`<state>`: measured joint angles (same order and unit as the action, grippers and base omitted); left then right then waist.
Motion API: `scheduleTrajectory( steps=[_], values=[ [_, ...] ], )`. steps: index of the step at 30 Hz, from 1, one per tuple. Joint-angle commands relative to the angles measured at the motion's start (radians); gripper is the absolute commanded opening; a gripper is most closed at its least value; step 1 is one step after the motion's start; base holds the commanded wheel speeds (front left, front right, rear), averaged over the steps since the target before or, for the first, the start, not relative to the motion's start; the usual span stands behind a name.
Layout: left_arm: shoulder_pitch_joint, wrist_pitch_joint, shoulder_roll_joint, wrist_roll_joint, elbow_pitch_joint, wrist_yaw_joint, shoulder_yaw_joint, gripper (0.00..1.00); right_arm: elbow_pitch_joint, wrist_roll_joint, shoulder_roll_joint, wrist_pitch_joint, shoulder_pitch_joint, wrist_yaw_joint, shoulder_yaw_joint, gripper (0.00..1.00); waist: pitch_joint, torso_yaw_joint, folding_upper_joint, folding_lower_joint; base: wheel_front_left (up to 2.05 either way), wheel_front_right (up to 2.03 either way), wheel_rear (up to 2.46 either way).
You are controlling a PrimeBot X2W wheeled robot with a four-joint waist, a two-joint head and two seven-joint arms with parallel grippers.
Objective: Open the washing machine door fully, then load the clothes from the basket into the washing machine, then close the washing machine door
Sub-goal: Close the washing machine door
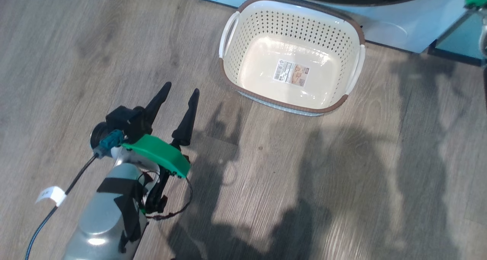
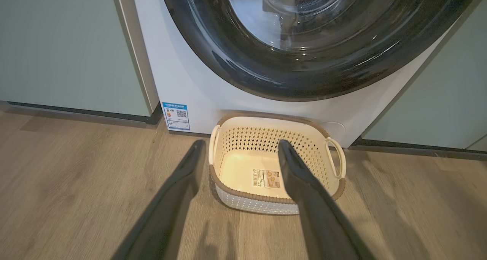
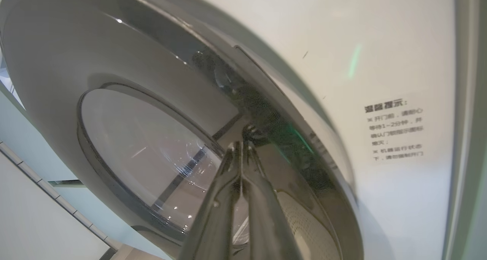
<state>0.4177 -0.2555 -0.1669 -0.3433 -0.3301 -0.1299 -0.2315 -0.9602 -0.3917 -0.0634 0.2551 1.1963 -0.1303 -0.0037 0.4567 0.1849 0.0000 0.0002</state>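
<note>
One risk: on the washing machine [image 2: 198, 81], the washing machine door [image 2: 266, 73], near shut, may fail to latch, since the right tool [image 3: 241, 146], pinched closed and empty, can skid off its glossy rim. Before the machine stands the empty basket [image 1: 296, 24]; farther out, the left tool [image 1: 182, 87], spread wide.

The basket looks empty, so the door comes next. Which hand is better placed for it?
Right: the right hand, shut, points at the washing machine door up close; the left hand hangs open over the floor, short of the basket.

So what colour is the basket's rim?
Brown, around the cream perforated plastic basket; head view shows it best.
</note>
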Motion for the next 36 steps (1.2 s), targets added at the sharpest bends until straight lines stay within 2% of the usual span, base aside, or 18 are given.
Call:
scheduleTrajectory(
  steps=[1,21,26,36],
  values=[
    [0.025,-0.006,-0.021,0.011,0.03,-0.001,0.032,1.0,0.029,0.011,0.013,0.007,0.052,0.0,0.001,0.0,0.005,0.002,0.0,-0.0002,0.0,0.0,0.0],
    [0.048,-0.006,-0.012,0.008,0.028,-0.001,0.042,1.0,0.027,0.059,0.012,0.007,0.117,0.0,-0.049,0.0,0.048,0.0,0.0,-0.0002,0.0,0.0,0.0],
    [0.045,-0.006,-0.013,0.008,0.018,-0.001,0.038,1.0,0.032,0.04,0.013,0.007,0.083,0.0,-0.007,0.0,0.024,-0.004,0.0,-0.0002,0.0,0.0,0.0],
    [0.014,-0.006,-0.027,0.007,-0.006,-0.001,0.037,1.0,0.081,-0.092,0.013,0.007,-0.066,0.0,0.18,0.0,-0.09,-0.01,0.0,-0.0002,0.0,0.0,0.0]
  ],
)
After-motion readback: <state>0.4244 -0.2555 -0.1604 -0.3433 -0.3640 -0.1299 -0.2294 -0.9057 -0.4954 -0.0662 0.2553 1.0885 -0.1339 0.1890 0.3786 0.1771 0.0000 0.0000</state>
